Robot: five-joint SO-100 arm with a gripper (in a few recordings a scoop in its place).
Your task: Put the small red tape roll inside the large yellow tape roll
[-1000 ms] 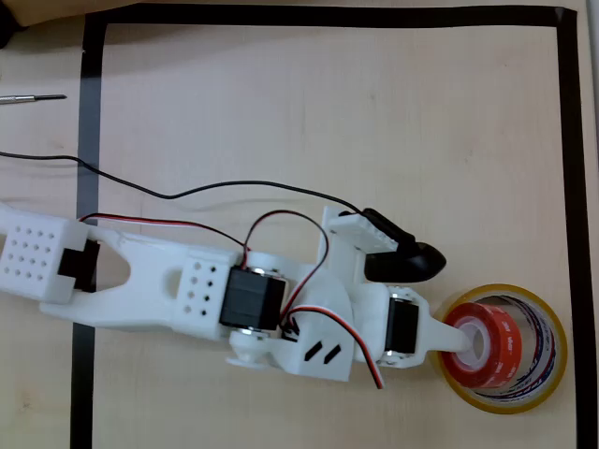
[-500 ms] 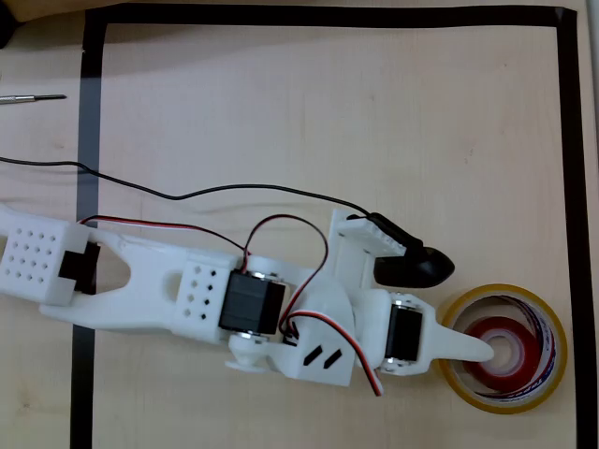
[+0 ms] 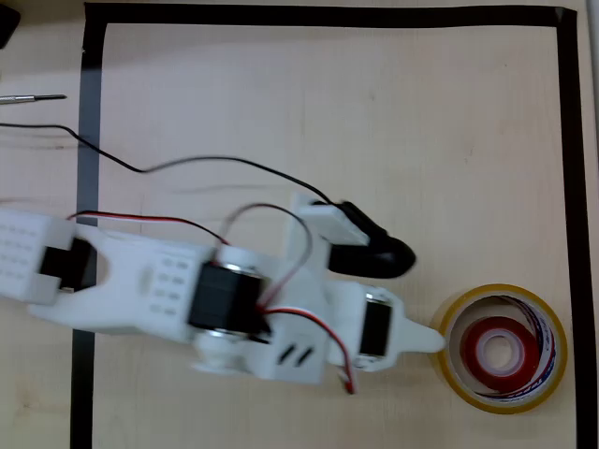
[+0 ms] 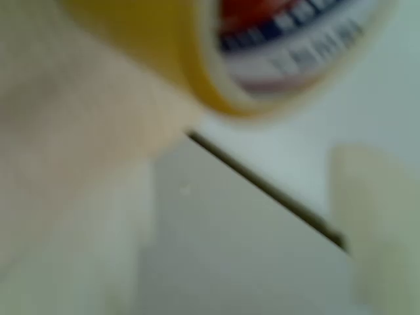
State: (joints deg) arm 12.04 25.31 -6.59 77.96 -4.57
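The small red tape roll (image 3: 497, 351) lies flat, hole upward, inside the large yellow tape roll (image 3: 465, 386), which also lies flat on the bench (image 3: 328, 112) just within the black tape border (image 3: 570, 187). The tool (image 3: 432, 339) has its tip touching or just beside the yellow roll's left rim and holds nothing; how far open it is I cannot tell. The wrist view is blurred, with the yellow roll cut off at the top

Hobby or lab workbench: pale wood-grain table (image 3: 328, 112) with a black tape border (image 3: 328, 15) marking a work area; screwdriver (image 3: 33, 97) at 10 o'clock.
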